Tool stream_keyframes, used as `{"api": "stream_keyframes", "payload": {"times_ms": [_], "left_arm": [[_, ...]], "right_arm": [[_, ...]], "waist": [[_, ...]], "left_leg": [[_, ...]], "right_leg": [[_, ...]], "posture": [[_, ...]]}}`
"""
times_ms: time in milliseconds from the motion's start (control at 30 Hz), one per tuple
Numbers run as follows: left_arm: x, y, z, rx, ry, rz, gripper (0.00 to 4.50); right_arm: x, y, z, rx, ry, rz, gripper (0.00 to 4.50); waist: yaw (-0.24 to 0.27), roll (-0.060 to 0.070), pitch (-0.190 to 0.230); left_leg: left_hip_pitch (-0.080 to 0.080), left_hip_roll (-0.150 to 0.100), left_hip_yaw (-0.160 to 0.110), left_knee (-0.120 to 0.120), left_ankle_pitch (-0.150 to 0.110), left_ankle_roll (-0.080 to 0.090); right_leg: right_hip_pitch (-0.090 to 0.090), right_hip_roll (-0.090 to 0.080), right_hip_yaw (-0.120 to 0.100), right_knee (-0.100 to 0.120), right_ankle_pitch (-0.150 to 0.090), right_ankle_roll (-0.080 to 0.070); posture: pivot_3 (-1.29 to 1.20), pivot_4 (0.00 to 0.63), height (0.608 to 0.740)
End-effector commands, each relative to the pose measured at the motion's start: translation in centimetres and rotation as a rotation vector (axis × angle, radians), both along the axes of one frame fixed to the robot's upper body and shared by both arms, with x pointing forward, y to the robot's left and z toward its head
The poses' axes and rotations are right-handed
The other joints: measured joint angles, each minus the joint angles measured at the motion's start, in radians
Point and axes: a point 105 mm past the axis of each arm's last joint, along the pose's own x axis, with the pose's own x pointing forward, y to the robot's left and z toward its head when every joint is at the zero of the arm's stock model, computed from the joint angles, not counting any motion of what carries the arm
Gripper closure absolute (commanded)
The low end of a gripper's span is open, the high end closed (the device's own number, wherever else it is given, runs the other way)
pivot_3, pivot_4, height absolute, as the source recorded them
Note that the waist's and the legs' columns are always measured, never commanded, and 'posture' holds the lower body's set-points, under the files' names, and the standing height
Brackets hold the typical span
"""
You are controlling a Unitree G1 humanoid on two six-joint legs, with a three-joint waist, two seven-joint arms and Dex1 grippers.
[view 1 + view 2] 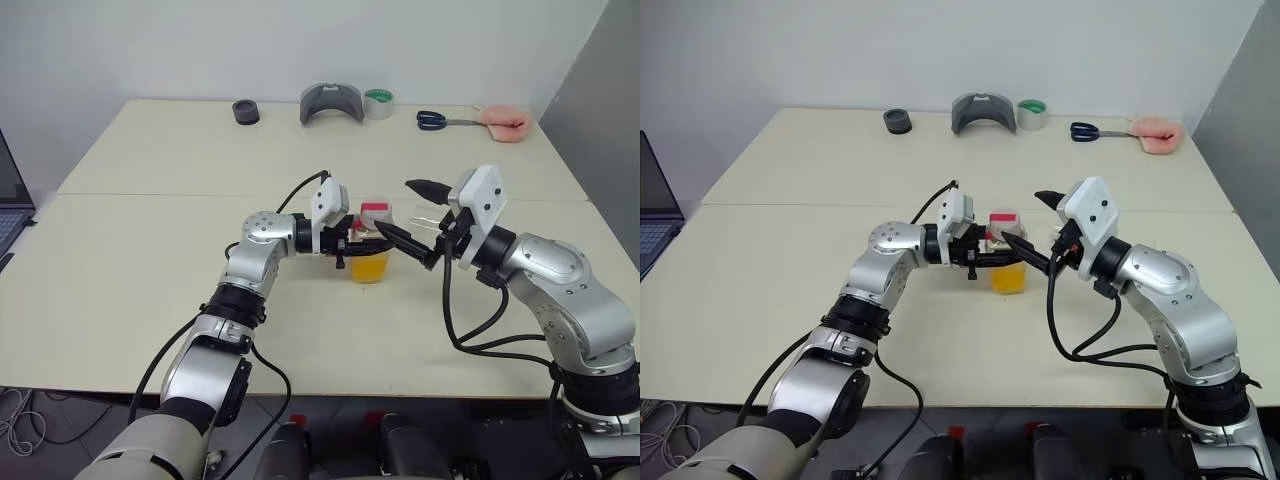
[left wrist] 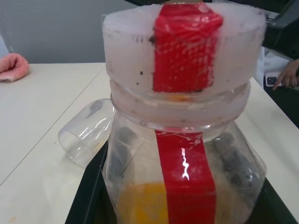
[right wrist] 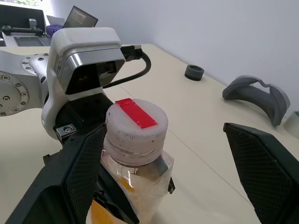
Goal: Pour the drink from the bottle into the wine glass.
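Table (image 1: 150, 260) — broad, pale cream, a seam running across it from side to side.

Left gripper (image 1: 352, 250) reaches in level from the left, fingers clamped on the body of the bottle (image 1: 371, 245). Bottle stands upright near the table's middle, on the near side of the seam. Cap (image 3: 136, 126) is on, whitish with a red strip across its top; the red strip carries on down the bottle's side. The drink (image 1: 369, 266), orange-yellow, fills only the lower part.

Right gripper (image 1: 415, 214) comes in from the right at cap height, fingers spread wide. One finger (image 3: 79, 172) lies close against the cap's side, the other well clear of it — contact cannot be made out. This gripper crowds the bottle's neck and upper body.

Wine glass (image 2: 88, 130) lies on its side on the table just beyond the bottle, open rim showing, empty. From the head cameras it is a faint clear shape, mostly behind the right gripper.

Along the far edge, well apart from the work:
- grey curved piece (image 1: 331, 102)
- pink cloth (image 1: 505, 121) at the far right
- tape roll (image 1: 379, 102) just beside the grey piece
- blue-handled scissors (image 1: 440, 120) next to the cloth
- small black ring (image 1: 245, 111)

Laptop (image 1: 12, 200) at the left margin, off the table.
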Motion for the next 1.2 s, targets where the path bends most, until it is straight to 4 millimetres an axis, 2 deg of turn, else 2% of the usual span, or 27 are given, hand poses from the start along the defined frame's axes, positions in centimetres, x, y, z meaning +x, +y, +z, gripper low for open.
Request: {"api": "stream_keyframes", "payload": {"times_ms": [33,567,800,867,1033,1200], "left_arm": [[-0.4,-0.3,1.3,-0.028,-0.054,-0.023,2.79],[-0.3,-0.2,1.6,-0.03,-0.06,-0.02,2.79],[-0.3,-0.3,1.7,-0.032,-0.062,-0.02,2.79],[-0.2,-0.3,1.7,-0.034,-0.062,-0.019,2.79],[-0.3,-0.4,2.0,-0.041,-0.06,-0.026,2.79],[-0.4,-0.6,2.0,-0.04,-0.06,-0.035,2.79]], "right_arm": [[-0.8,-0.1,1.3,0.005,-0.05,0.018,0.26],[-1.5,-0.3,1.0,-0.017,-0.019,0.06,0.26],[-2.9,0.2,0.9,-0.004,0.032,0.143,0.26],[-2.8,0.2,1.2,0.026,0.039,0.14,0.0],[-2.1,0.4,1.8,0.07,0.051,0.127,0.0],[-1.2,0.8,1.6,0.066,0.085,0.124,0.0]], "waist": [[0.0,0.0,0.0],[0.0,0.0,0.0],[0.001,0.0,0.0],[0.001,0.0,0.0],[0.0,0.0,0.0],[0.001,0.0,0.0]], "left_leg": [[0.0,0.0,0.0,0.0,0.0,0.0],[0.0,0.0,0.0,0.0,0.0,0.0],[0.0,0.0,0.0,0.0,0.0,0.0],[0.0,0.0,0.0,0.0,0.0,0.0],[0.0,0.0,0.0,0.0,0.0,0.0],[0.0,0.0,0.0,0.0,0.0,0.0]], "right_leg": [[0.0,0.0,0.0,0.0,0.0,0.0],[0.0,0.0,0.0,0.0,0.0,0.0],[0.0,0.0,0.0,0.0,0.0,0.0],[0.0,0.0,0.0,0.0,0.0,0.0],[0.0,0.0,0.0,0.0,0.0,0.0],[0.0,0.0,0.0,0.0,0.0,0.0]], "posture": [[0.0,0.15,0.74],[0.0,0.15,0.74],[0.0,0.15,0.74],[0.0,0.15,0.74],[0.0,0.15,0.74],[0.0,0.15,0.74]]}}
